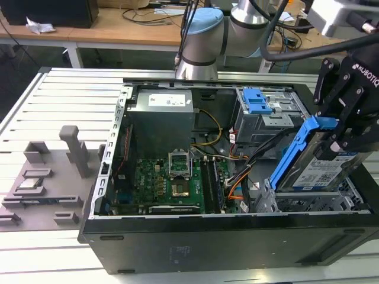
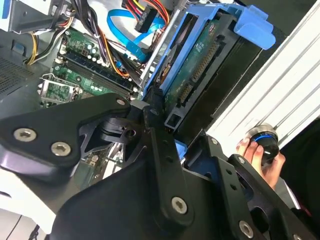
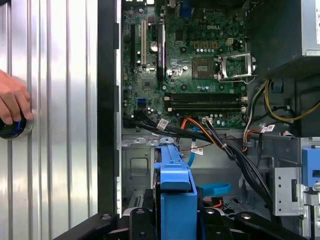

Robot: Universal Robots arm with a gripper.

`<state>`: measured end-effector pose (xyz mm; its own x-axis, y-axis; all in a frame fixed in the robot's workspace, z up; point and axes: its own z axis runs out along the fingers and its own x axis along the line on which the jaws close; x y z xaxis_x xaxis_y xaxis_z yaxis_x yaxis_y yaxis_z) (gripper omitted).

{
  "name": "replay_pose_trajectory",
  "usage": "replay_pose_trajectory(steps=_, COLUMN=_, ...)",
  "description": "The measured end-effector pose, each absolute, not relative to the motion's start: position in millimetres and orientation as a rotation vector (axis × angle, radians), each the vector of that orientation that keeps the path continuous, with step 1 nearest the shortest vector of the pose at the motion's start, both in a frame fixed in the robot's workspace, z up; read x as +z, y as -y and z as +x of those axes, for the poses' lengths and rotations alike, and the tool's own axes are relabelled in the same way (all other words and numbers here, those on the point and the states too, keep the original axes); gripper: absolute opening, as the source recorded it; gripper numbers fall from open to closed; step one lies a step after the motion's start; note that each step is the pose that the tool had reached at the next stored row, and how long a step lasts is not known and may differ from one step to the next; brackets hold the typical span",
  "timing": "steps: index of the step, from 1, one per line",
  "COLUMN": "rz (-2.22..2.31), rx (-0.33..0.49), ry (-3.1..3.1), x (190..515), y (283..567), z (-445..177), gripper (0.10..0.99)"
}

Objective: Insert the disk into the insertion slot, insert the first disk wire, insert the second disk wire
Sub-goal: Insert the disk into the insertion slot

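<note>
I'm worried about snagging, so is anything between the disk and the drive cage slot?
Nothing visible blocks it: the disk, held by the gripper, tilts just over the drive cage. The light-blue cable loops close beside it.

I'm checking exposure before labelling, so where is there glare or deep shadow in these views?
Exterior view: even light, dark shadow inside the case below the power supply. First wrist view: glare streaks on the ribbed table. Second wrist view: the table washes out white beside the disk.
</note>
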<state>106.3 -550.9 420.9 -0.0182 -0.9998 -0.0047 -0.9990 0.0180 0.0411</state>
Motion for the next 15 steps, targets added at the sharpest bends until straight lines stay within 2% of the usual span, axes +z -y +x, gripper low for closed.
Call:
replay_pose_trajectory(steps=7, rz=2.183, rx=-0.051, ry=2.223, x=395.4, y=550.9, z=106.3, gripper=0.365)
replay_pose_trajectory(steps=10, rz=2.183, rx=-0.051, ry=2.223, x=394.5, y=551.0, z=106.3, gripper=0.365)
replay_pose_trajectory(steps=11, rz=2.183, rx=-0.051, ry=2.223, x=394.5, y=550.9, z=106.3, gripper=0.439)
replay_pose_trajectory(steps=15, rz=2.183, rx=-0.050, ry=2.223, x=394.5, y=550.9, z=106.3, gripper=0.424)
